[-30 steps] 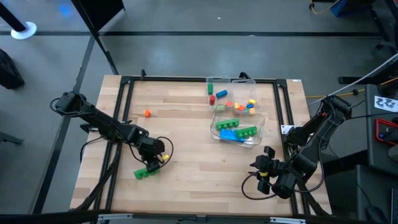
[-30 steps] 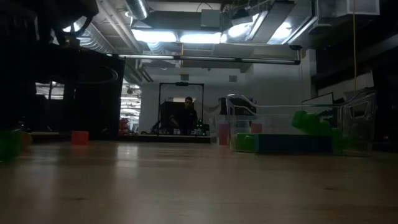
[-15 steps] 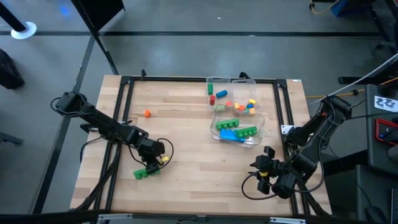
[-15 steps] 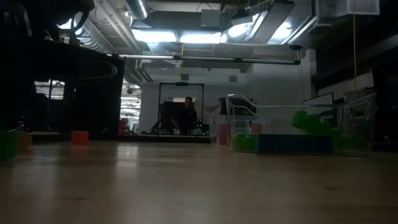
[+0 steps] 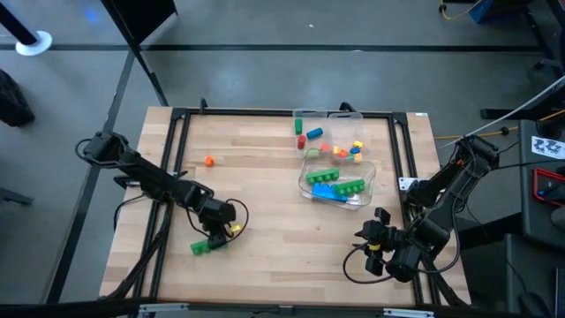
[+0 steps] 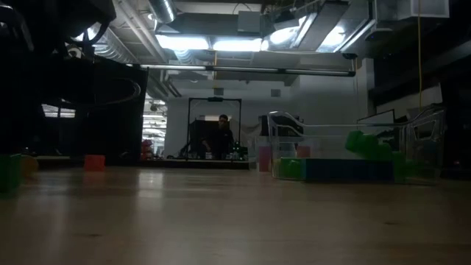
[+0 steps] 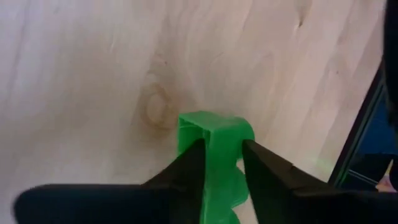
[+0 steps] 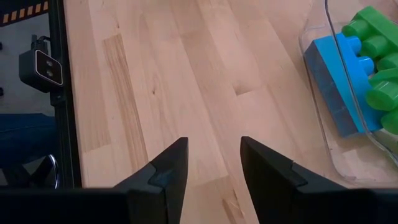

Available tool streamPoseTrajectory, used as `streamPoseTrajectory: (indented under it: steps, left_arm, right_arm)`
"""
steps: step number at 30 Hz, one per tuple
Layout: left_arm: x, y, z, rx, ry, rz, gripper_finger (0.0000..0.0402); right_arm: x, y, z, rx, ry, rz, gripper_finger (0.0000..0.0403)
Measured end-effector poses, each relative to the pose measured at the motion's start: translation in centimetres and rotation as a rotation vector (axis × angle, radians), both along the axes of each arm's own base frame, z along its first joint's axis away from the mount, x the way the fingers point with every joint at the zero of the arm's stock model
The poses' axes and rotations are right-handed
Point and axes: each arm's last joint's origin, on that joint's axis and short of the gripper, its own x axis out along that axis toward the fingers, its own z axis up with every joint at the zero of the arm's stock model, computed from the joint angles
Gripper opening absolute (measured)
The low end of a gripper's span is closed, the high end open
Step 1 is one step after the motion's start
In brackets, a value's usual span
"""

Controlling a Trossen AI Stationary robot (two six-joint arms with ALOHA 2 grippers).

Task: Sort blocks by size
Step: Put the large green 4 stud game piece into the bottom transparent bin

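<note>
A: Nearest item on our list?

B: We log the right gripper at the table's near right corner, parked above bare wood, its fingers parted with nothing between them.

A: And on the left side?

B: We enter the left gripper low over the near left part of the table. Its fingers sit on either side of a green block that lies on the wood; we see them closing in on its sides, not yet gripping. From above, that same piece lies just at the gripper's tip.

A: Farther back?

B: We count a clear tray right of centre, holding a blue block and green bars. Beyond it we note loose small blocks in red, yellow, orange and green, in a second clear container. One orange block sits alone, well apart to the left.

A: Beyond the table?

B: We list one person far off in the room.
</note>
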Motion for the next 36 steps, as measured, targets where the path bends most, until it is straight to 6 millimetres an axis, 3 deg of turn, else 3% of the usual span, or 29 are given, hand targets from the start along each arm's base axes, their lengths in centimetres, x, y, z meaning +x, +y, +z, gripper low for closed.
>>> streamPoseTrajectory:
  steps: [7,14,18,22,29,32,36]
  left_arm:
    - [0.5,-0.2,0.2,-0.009,-0.067,-0.020,0.0008]
    - [1.7,-0.2,0.9,-0.044,-0.197,0.010,0.0004]
    - [3.8,0.4,2.6,-0.031,-0.447,0.066,0.0003]
    - [5.8,2.0,4.8,0.111,-0.774,0.154,0.0003]
    - [8.2,6.1,8.3,0.544,-1.249,0.308,0.0002]
    - [10.1,7.8,9.1,0.635,-1.325,0.350,0.0002]
    - [13.6,9.6,9.0,0.690,-1.300,0.367,0.0003]
  right_arm:
    - [0.0,0.0,0.0,0.000,0.000,0.000,0.0150]
    - [0.0,0.0,0.0,-0.001,0.000,0.000,0.0150]
    - [0.0,0.0,0.0,-0.006,-0.007,-0.004,0.0150]
    - [0.0,-0.1,0.1,-0.017,-0.022,-0.012,0.0150]
    - [0.1,-0.1,0.1,-0.035,-0.042,-0.021,0.0150]
    - [0.1,-0.2,0.1,-0.052,-0.065,-0.033,0.0150]
    - [0.2,-0.2,0.2,-0.061,-0.078,-0.040,0.0150]
